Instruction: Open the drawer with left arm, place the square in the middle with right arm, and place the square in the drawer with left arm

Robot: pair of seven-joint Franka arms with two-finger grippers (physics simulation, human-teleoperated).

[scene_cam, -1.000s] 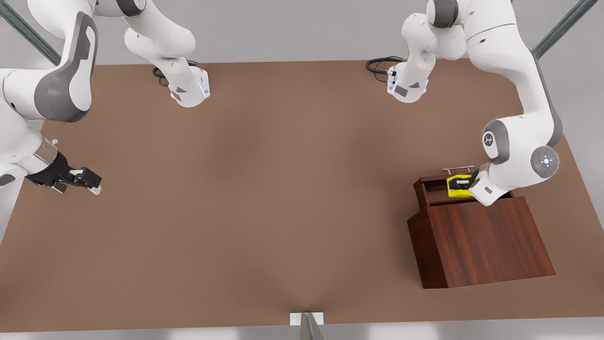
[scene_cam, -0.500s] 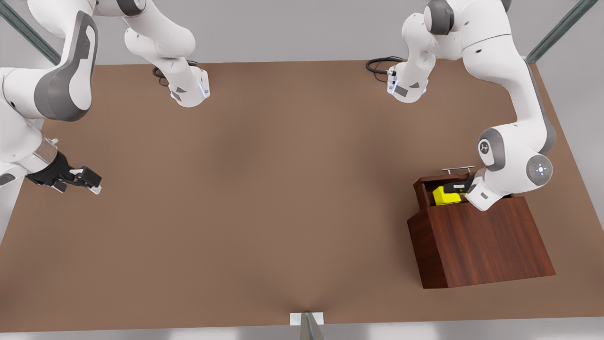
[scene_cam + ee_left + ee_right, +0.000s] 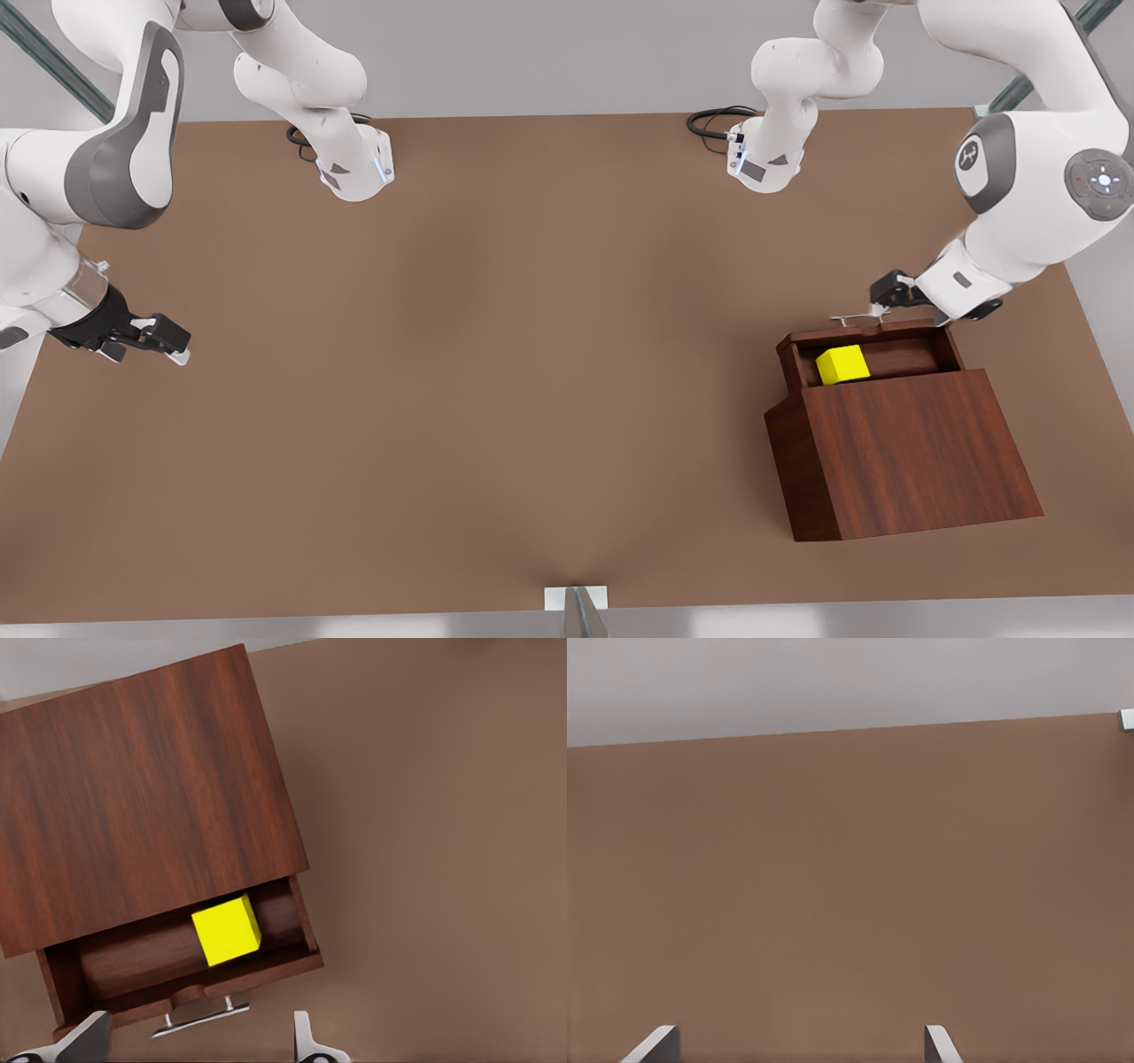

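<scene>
Your left gripper (image 3: 886,299) hangs with its fingers (image 3: 306,1041) spread wide and holding nothing, just above the silver handle (image 3: 859,315) of the open drawer (image 3: 912,335) at the front view's right. The yellow cube (image 3: 842,364) sits inside the drawer, toward its end on the front view's left, resting on the drawer floor and apart from both grippers. Your right gripper (image 3: 146,338) waits low at the front view's left edge, well apart from the cabinet (image 3: 912,452), its fingers (image 3: 656,1045) parted over bare tabletop (image 3: 496,354).

By the look of it the placing is done, so what remains is a clean retreat: lift the left arm straight away from the handle and do not brush the bar, since a nudge could slide the drawer or jostle the cube.

The left wrist view looks down into the drawer and shows the cube's top face, the front lip and the handle's two posts. The front view instead places both arms and how far the drawer stands out from the cabinet.
</scene>
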